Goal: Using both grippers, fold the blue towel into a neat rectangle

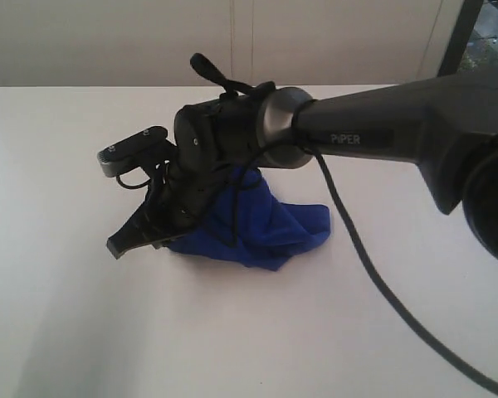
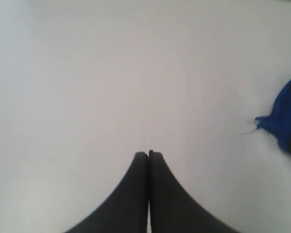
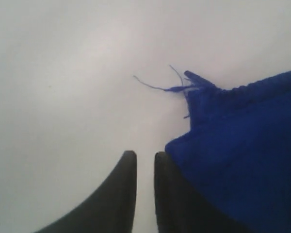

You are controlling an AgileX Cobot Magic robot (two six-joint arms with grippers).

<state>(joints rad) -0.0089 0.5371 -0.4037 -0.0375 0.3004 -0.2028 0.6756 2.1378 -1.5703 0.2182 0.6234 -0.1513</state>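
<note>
We found the bunched blue towel [image 1: 270,232] on the table [image 1: 66,323] lying against one side of the right gripper [image 3: 144,156] — jaws narrowly parted, nothing between them — whereas the left gripper [image 2: 148,154], jaws shut and empty, stood farther from its frayed corner.

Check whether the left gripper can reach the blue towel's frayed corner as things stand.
Probably yes. In the left wrist view only bare table lies between the left gripper and the frayed corner of the blue towel. Its jaws are shut, so it would need to open first.
</note>
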